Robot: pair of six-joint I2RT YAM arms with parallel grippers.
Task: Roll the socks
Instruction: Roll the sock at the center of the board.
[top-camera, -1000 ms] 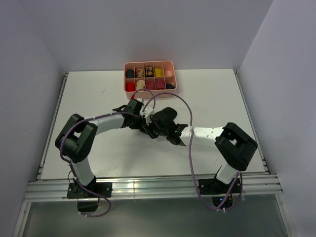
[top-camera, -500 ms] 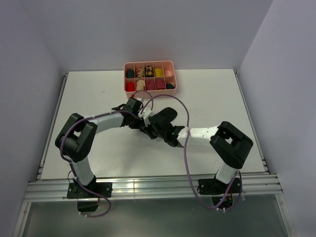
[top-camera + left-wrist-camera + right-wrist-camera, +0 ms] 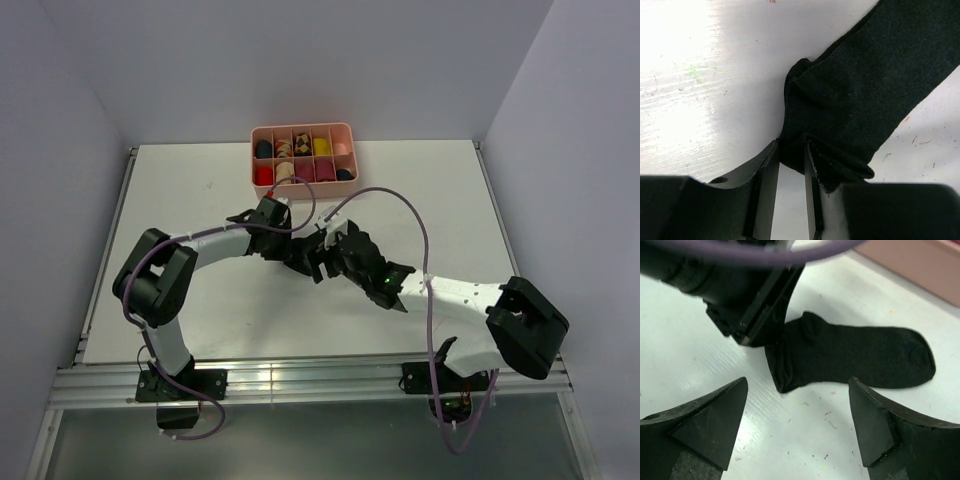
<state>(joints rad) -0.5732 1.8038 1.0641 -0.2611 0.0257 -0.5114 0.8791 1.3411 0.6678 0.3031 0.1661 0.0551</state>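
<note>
Left gripper (image 3: 791, 150) pinched black sock (image 3: 855, 357) at the cuff. Right gripper (image 3: 797, 405), three o'clock from it, gaped wide; the next move was probably a regrasp to roll.

The right gripper (image 3: 798, 385) has swung its jaws wide apart and lifted slightly toward 2 o'clock. Its fingers now stand clear of the black sock (image 3: 860, 355), which lies flat on the table (image 3: 200, 200). The right arm (image 3: 460, 297) has stretched out lower, its elbow dropping away toward 4 o'clock. Its purple cable (image 3: 420, 225) has swung along with it and now arches further toward 3 o'clock.
</note>
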